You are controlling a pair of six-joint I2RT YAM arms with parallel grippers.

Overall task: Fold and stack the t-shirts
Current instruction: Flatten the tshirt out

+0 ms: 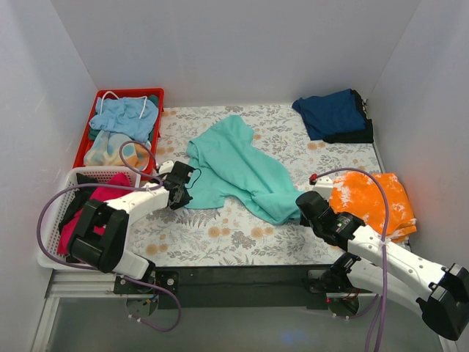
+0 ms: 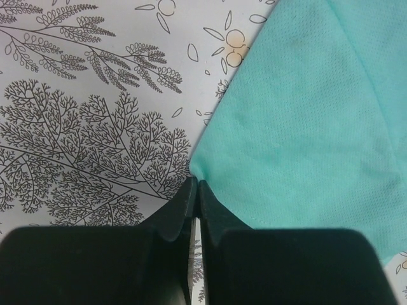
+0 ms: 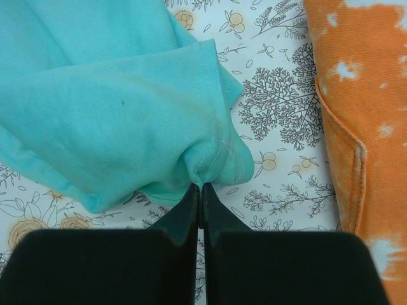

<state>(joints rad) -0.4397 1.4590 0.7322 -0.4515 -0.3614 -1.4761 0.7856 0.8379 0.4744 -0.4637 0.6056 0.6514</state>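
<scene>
Left pincer (image 2: 196, 194) gripping teal t-shirt (image 1: 242, 165) corner, jaws pressed together; right pincer (image 3: 200, 194) pinching bunched hem, jaws likewise together. Shirt lying rumpled on floral bench (image 1: 220, 236).

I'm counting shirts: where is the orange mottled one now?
In the top view the orange mottled t-shirt lies folded at the right edge of the table, beside the right hand, nearer than the navy t-shirt.

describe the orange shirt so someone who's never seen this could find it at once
On the floral table, look to the near right side. The orange shirt lies folded there, right of the teal shirt and nearer than the navy shirt. Unlike those plain ones, it is orange mottled with white.
</scene>
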